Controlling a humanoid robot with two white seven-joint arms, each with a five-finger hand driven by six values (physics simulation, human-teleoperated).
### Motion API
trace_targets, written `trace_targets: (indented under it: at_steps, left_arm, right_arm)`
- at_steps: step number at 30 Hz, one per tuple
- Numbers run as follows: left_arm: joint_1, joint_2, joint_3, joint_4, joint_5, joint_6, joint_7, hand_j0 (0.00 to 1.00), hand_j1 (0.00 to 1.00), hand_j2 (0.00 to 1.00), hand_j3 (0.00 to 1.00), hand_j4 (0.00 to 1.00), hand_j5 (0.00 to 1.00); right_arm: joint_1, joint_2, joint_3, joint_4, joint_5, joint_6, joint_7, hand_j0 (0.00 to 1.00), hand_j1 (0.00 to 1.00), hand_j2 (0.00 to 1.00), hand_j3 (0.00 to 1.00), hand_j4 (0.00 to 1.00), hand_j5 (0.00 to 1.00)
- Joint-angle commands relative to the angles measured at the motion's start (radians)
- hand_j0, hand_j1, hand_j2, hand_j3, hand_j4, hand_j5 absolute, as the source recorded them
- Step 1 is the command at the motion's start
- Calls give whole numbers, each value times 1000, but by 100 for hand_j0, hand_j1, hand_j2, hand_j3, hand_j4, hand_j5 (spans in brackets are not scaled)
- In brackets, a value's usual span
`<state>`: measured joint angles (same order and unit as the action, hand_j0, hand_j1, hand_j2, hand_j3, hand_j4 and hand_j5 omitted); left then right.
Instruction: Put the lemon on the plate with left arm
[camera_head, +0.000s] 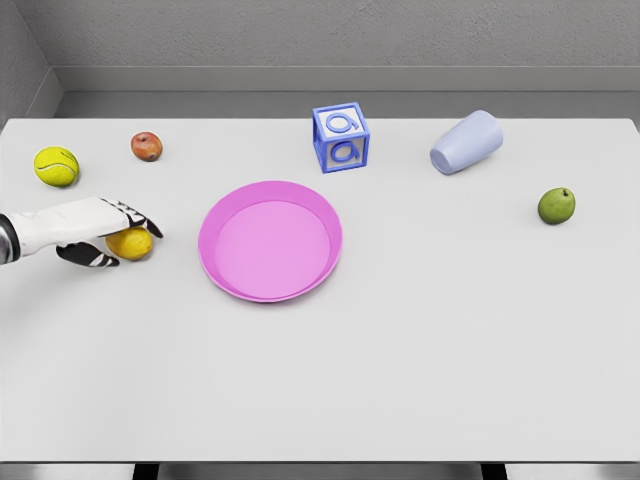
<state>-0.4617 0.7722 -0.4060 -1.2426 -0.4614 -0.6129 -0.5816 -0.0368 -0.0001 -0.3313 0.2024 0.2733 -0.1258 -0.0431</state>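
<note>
Left hand (100, 232) fingers open over smooth oval lemon (131, 244), round glossy pink plate (270, 240) beside, matte white table (400, 380).

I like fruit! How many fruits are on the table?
3: a lemon under the left hand, a red apple far left, a green apple right.

Only the left arm showed, entering at the tabletop's left edge. Its forearm was a smooth white shell, with a narrow grey band where it met the picture's border. The left hand (108, 232) had a white back and white finger segments, broken by black joints and black fingertips (150, 227). The thumb was black with white striping.
</note>
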Motion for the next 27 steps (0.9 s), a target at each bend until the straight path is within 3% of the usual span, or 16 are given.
trace_targets:
  at_steps: [1, 6, 20, 27]
  left_arm:
    - [0, 1, -2, 0, 1, 2, 0, 66, 66, 66, 66, 66, 66]
    - [0, 1, -4, -5, 3, 2, 0, 59, 59, 59, 59, 59, 59]
    - [-3, -2, 7, -14, 15, 2, 2, 59, 59, 59, 59, 59, 59]
    - [-5, -2, 15, -95, 27, 2, 2, 55, 55, 55, 55, 55, 55]
  right_arm:
    - [0, 0, 0, 0, 0, 0, 0, 100, 100, 100, 100, 100, 100]
    - [0, 0, 0, 0, 0, 0, 0, 100, 100, 100, 100, 100, 100]
    - [0, 0, 0, 0, 0, 0, 0, 100, 100, 100, 100, 100, 100]
    - [0, 0, 0, 0, 0, 0, 0, 100, 100, 100, 100, 100, 100]
